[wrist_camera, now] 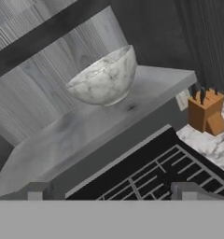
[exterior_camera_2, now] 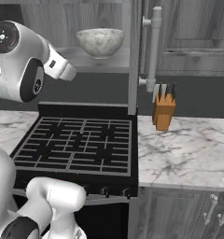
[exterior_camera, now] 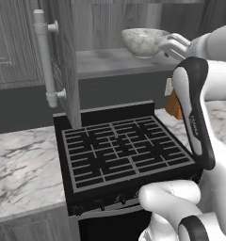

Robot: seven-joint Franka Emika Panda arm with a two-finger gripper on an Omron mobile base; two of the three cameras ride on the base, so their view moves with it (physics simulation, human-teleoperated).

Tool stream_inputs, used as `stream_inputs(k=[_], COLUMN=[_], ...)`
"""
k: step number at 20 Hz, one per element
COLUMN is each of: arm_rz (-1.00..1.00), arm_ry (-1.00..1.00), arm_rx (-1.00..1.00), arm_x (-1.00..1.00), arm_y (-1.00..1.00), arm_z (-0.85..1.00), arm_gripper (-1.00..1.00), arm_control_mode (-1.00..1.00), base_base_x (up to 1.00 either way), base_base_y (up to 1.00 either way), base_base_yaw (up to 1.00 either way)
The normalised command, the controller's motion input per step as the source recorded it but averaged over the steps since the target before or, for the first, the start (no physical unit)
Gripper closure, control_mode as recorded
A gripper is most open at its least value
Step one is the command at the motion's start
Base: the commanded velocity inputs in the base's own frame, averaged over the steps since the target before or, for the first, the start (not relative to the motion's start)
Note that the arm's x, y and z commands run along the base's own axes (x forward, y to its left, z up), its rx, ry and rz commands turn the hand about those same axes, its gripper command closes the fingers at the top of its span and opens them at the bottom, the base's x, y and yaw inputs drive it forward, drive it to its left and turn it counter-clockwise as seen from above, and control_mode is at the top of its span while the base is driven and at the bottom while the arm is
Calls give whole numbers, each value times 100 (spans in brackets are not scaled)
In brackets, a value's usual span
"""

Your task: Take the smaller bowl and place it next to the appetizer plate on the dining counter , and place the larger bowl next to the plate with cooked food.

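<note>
A: How does the gripper (wrist_camera: 112, 191) stand?
B: Its 2 fingertips are spread wide, holding nothing.
A: What lies nearest it?
B: The black stove grate (wrist_camera: 156, 175), just beneath and ahead.
A: And beyond?
B: The larger bowl (wrist_camera: 104, 79) sits upright on the grey shelf (wrist_camera: 81, 126), ahead of the pincer, untouched. A knife block (wrist_camera: 206, 112) stands off to one side.

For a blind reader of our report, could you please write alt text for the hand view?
A grey-white speckled larger bowl stands on a grey wooden shelf above a black stove grate. To the right, an orange knife block stands on a marble counter.
</note>
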Motion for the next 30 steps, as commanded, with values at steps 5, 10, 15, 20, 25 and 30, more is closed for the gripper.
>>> stream_inputs(k=[5, 10, 15, 20, 25, 30], arm_rz=[-14, -16, -11, -5, 0, 0], arm_ry=[-1, 0, 12, 17, 8, 0], arm_rx=[0, 0, 4, 9, 10, 1], arm_x=[40, 30, 41, 67, 51, 37], arm_y=[0, 0, -4, -18, -21, -3], arm_z=[18, 43, 24, 0, 0, 0], arm_gripper=[-100, -100, -100, -100, -100, -100], arm_control_mode=[-100, -100, -100, -100, -100, -100], base_base_x=[0, 0, 0, 0, 0, 0], base_base_y=[0, 0, 0, 0, 0, 0], base_base_yaw=[0, 0, 0, 0, 0, 0])
